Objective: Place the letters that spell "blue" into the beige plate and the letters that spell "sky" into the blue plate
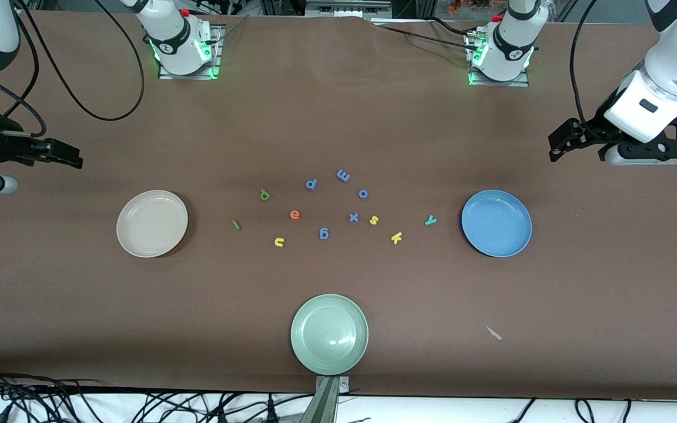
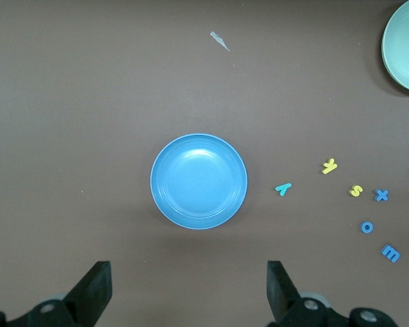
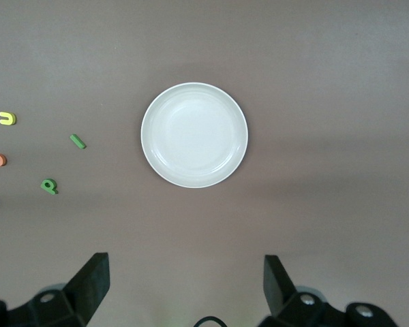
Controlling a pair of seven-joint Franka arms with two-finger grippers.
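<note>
The beige plate [image 1: 151, 223] [image 3: 194, 135] lies empty toward the right arm's end, the blue plate [image 1: 496, 223] [image 2: 198, 180] empty toward the left arm's end. Between them on the table lie green b [image 1: 264, 194], dark-green l [image 1: 236, 224], yellow u [image 1: 279, 241], orange e [image 1: 294, 215], yellow s [image 1: 374, 220], yellow k [image 1: 396, 237] and teal y [image 1: 430, 220]. My right gripper [image 1: 77, 160] [image 3: 185, 289] hangs open over bare table beside the beige plate. My left gripper [image 1: 557, 148] [image 2: 189, 293] hangs open over bare table beside the blue plate. Neither holds anything.
Several periwinkle-blue letters [image 1: 343, 175] lie mixed among the task letters. A pale green plate [image 1: 329, 333] sits near the front edge. A small pale scrap [image 1: 493, 333] lies nearer the front camera than the blue plate.
</note>
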